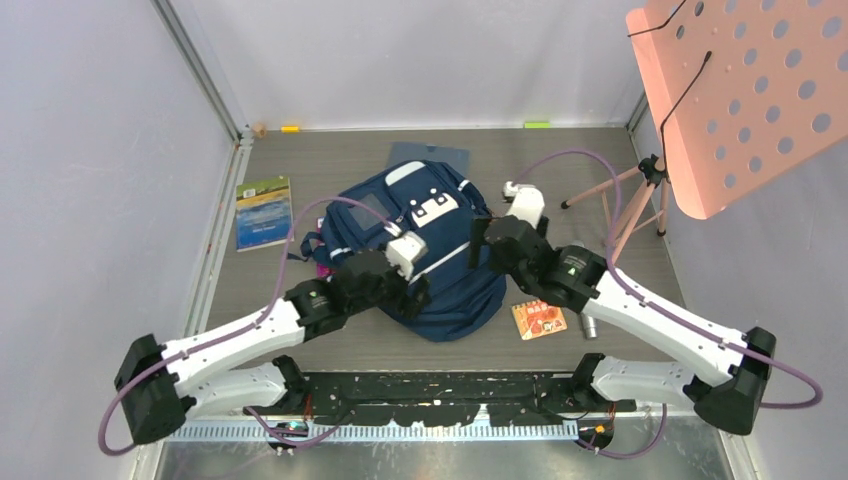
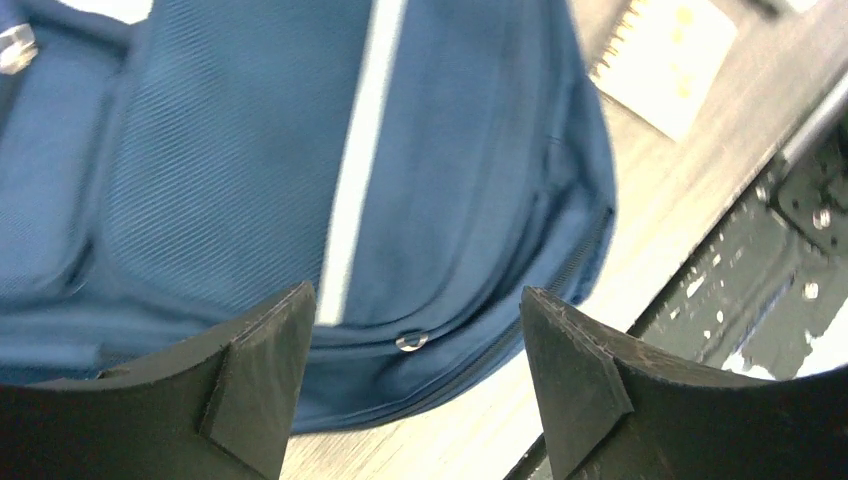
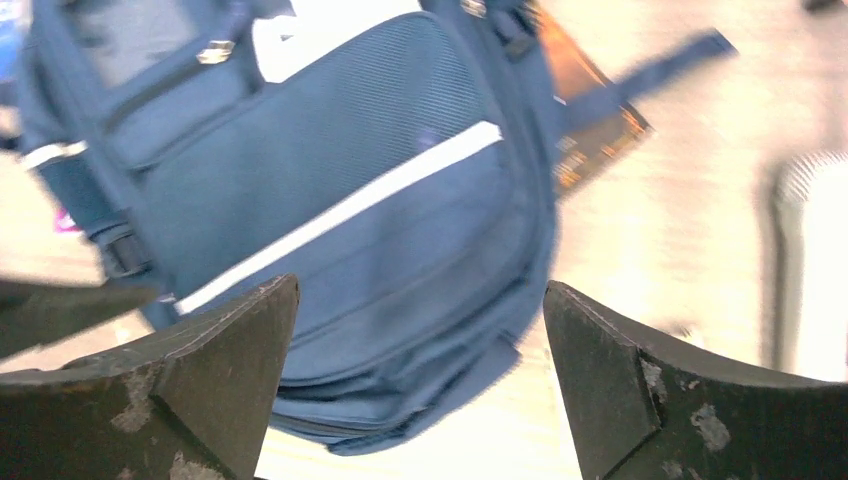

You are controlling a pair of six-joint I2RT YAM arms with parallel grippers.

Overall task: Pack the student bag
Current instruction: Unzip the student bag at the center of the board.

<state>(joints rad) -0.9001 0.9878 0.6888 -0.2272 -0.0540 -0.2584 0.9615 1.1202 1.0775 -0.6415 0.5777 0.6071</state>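
Note:
The navy student bag (image 1: 445,275) lies flat in the middle of the table, white stripe and white patches facing up. My left gripper (image 1: 416,293) hovers over its near left part, open and empty. In the left wrist view the bag (image 2: 230,170) fills the frame between the open fingers (image 2: 265,370), with a small metal zip ring (image 2: 411,341) at the bag's near edge. My right gripper (image 1: 481,240) is at the bag's right side, open and empty. In the right wrist view the bag (image 3: 330,220) lies below its open gripper (image 3: 420,380).
A green-and-blue book (image 1: 263,212) lies left of the bag. An orange booklet (image 1: 538,319) and a grey cylinder (image 1: 590,326) lie to its right. A dark flat item (image 1: 432,156) sits behind it. A tripod (image 1: 632,200) holding an orange perforated panel (image 1: 745,90) stands far right.

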